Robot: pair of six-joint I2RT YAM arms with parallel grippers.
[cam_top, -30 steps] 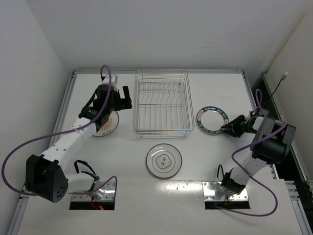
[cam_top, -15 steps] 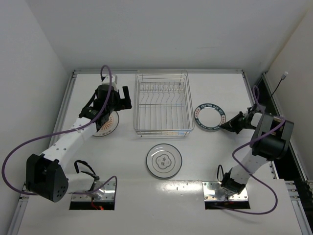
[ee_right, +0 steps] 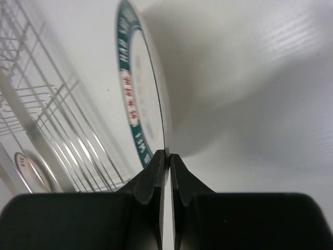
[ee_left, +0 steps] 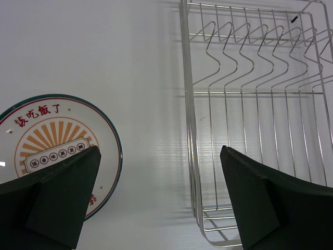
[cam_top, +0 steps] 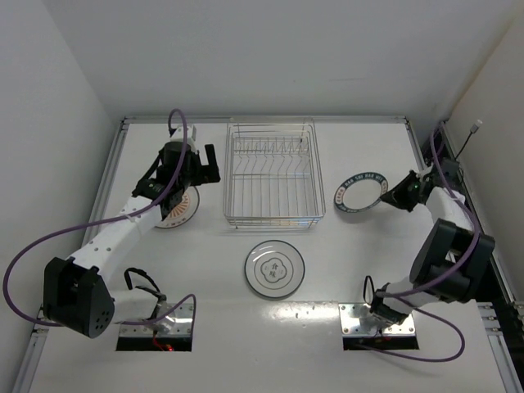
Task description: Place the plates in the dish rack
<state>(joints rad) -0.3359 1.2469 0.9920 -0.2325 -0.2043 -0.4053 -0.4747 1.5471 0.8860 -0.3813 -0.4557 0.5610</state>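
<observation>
Where the table sits closest to the arm bases: a round white ceramic plate with a thin dark rim and a flower outline in the middle (cam_top: 274,269) lies flat on the white table (cam_top: 368,270). It is just in front of the rack and touches nothing.
Left plate: a round white ceramic plate with orange rays in the middle and a dark green rim (cam_top: 180,210) (ee_left: 52,138) lies flat on the table. It is left of the rack and apart from it.
Left gripper: the black left gripper (cam_top: 205,168) (ee_left: 161,200) is spread wide and holds nothing. It hangs over the gap between the orange plate and the rack. In the wrist view one finger (ee_left: 57,192) covers part of that plate's edge.
Right gripper: the black right gripper (cam_top: 386,197) (ee_right: 165,159) is pinched tight on the rim of the third plate.
Right plate: a round white ceramic plate with a dark patterned rim (cam_top: 360,196) (ee_right: 136,99) is tipped up on a slant, right of the rack and near its side. I cannot tell if its low edge touches the table.
Dish rack: the rectangular silver wire dish rack (cam_top: 274,176) (ee_left: 250,104) (ee_right: 41,120) stands in the far middle of the table. A row of upright prongs runs across its far half. All three plates are outside it.
</observation>
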